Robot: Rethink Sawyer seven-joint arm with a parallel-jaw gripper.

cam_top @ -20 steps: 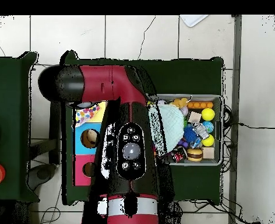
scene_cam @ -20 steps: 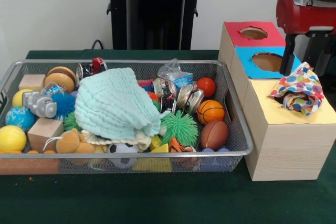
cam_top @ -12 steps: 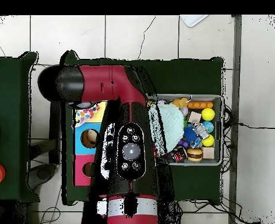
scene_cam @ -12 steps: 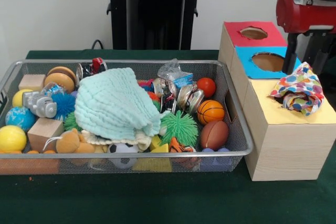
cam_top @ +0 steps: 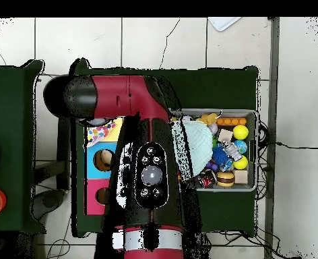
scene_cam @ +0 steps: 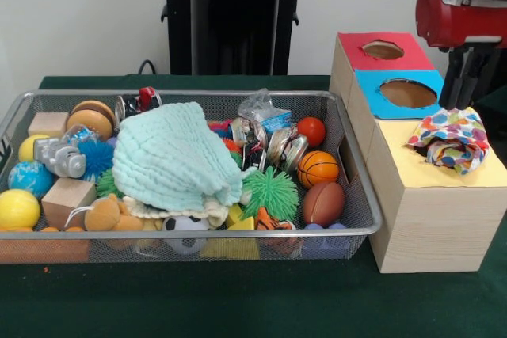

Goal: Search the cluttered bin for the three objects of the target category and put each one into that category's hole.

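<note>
Above the box, right side: gripper (scene_cam: 467, 89), black, hanging just over the polka-dot cloth (scene_cam: 450, 138); whether it is released or clenched cannot be told.
Polka-dot cloth: crumpled, multicoloured, lying on the yellow section (scene_cam: 420, 168) of the wooden box (scene_cam: 432, 223), covering that section's middle.
Blue section: blue panel (scene_cam: 400, 93) with a round hole, uncovered, just beside the cloth.
Red section: red panel (scene_cam: 382, 51) with a round hole, at the box's far end.
Arm: red and black arm (cam_top: 138, 135), spreading over the box in the overhead view.
Bin: wire mesh bin (scene_cam: 352, 164), beside the box on the green table (scene_cam: 238, 298).
Bin, middle: mint green cloth (scene_cam: 174, 156) draped over other items.
Bin, right end: basketball (scene_cam: 318, 168), brown football (scene_cam: 324, 203), red ball (scene_cam: 311, 131), green spiky ball (scene_cam: 270, 192).
Bin, left end: yellow ball (scene_cam: 17, 208), wooden block (scene_cam: 67, 198), blue spiky ball (scene_cam: 98, 156), toy burger (scene_cam: 91, 118).
</note>
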